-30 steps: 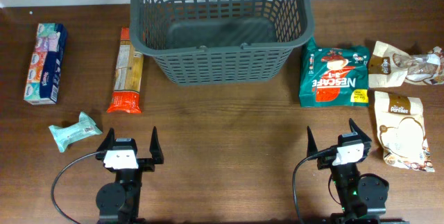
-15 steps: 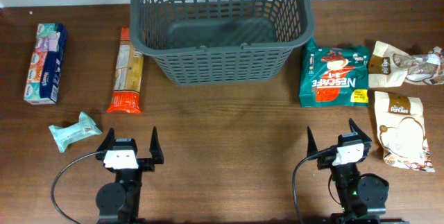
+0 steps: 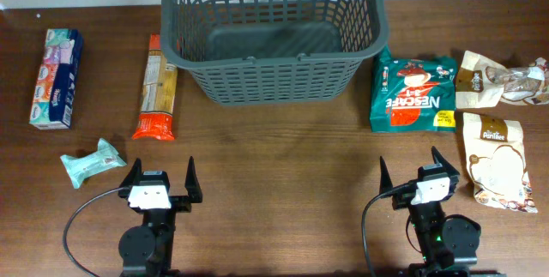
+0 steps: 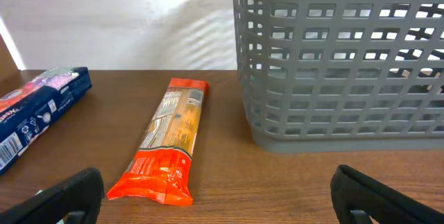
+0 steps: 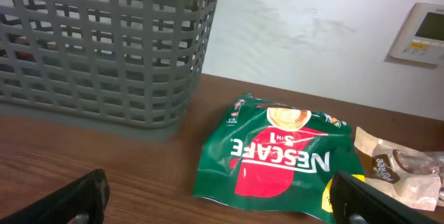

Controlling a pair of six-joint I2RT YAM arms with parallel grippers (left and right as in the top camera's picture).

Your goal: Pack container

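Container (image 3: 273, 80), a large dark grey basket with lattice-slotted sides and a thick rim, stands upright at the far middle of the brown wooden table (image 3: 283, 165). Just to its left lies a long orange packet (image 3: 157, 88), lengthwise toward the near edge and close to the basket wall, though they do not touch. Farther left lies a blue box with coloured print (image 3: 57, 78), and nearer the front a small pale green packet (image 3: 93, 160). On the basket's right, just beside its corner, lies a green Nescafe bag (image 3: 414, 93). Beyond that are two beige pouches, one at the far right (image 3: 489, 87) and one nearer the front (image 3: 496, 159). The left gripper (image 3: 161, 167) sits low at the near edge, well apart from the basket, its claw spread wide and holding nothing. The right gripper (image 3: 409, 160) sits the same way on the other side, claw spread and bare, near the front beige pouch.
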